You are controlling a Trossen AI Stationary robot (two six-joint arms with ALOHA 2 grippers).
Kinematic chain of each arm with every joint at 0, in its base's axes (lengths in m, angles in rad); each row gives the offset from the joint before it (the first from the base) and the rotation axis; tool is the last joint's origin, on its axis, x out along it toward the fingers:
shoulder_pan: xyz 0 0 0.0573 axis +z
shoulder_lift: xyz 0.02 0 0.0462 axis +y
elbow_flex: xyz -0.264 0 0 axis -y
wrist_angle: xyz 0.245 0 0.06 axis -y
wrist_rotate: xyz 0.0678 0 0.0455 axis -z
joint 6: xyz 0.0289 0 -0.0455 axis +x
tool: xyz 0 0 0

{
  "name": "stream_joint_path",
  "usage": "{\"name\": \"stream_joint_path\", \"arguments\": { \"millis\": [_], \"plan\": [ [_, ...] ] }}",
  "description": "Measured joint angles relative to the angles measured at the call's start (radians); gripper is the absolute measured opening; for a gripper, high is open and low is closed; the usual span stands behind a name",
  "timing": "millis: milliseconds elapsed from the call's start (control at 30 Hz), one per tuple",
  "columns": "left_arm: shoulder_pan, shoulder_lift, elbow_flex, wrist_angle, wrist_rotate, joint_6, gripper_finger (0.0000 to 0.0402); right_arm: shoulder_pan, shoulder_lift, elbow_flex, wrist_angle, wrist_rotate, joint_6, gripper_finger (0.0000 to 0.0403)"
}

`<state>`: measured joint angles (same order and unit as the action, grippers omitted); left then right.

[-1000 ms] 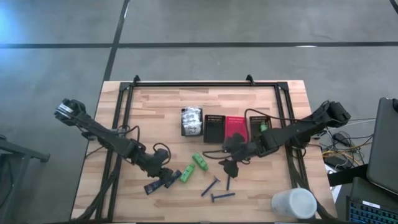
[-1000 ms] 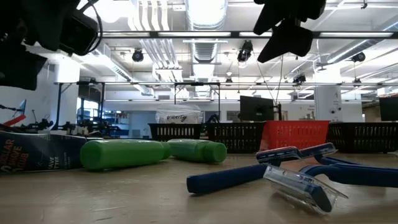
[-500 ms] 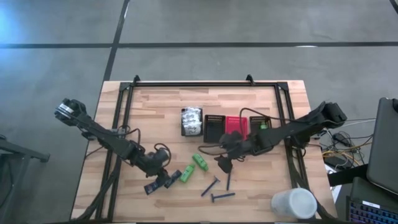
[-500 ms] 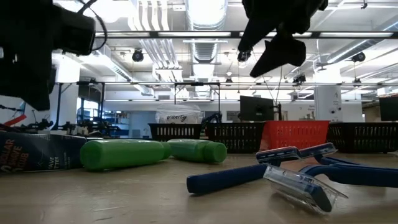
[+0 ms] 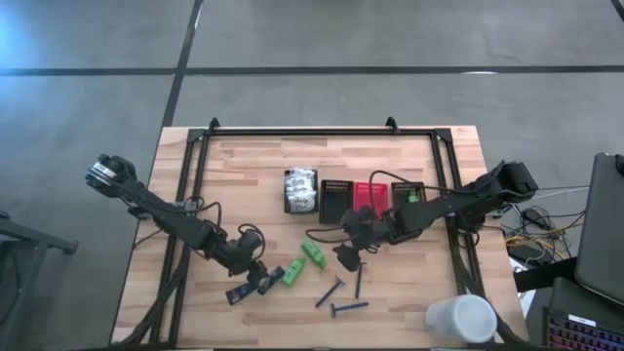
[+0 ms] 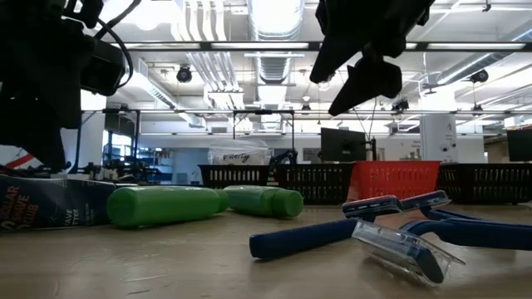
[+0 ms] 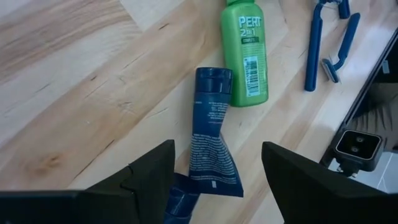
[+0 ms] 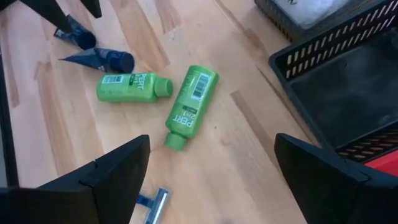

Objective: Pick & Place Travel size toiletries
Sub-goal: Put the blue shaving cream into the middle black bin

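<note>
Your right claw (image 5: 343, 257) has slid toward the desk's middle and now hangs wide open to the right of a bright green plastic bottle (image 5: 313, 253). Move left, then drop down and pinch its middle. Your left claw (image 5: 255, 280), open, hovers by a dark blue tube (image 7: 211, 145). Count: two green bottles, three blue razors (image 5: 341, 290).

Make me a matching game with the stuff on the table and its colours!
Things:
1. little bottle
2. razor
3. middle bin
4. big cup

Colours:
A. white
B. green
C. red
D. blue

Pairs: 1-B, 2-D, 3-C, 4-A
</note>
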<state>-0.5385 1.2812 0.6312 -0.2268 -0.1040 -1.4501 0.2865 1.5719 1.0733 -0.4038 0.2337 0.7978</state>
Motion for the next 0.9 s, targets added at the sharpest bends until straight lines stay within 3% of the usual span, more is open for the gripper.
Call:
{"name": "stream_joint_path", "arguments": {
  "millis": [200, 467, 900],
  "plan": [
    [0.0, 0.0, 0.0, 0.009, 0.008, -0.019, 0.0245, -0.011, -0.004, 0.0, 0.0, -0.013, -0.008, 0.0344],
    [-0.048, 0.011, 0.0, 0.191, 0.037, 0.033, 0.0245, -0.002, -0.005, 0.0, -0.001, -0.197, 0.018, 0.0321],
    [-0.066, 0.073, 0.0, 0.181, 0.05, 0.058, 0.0245, 0.036, -0.006, 0.0, -0.005, -0.208, 0.032, 0.0293]
  ]
}}
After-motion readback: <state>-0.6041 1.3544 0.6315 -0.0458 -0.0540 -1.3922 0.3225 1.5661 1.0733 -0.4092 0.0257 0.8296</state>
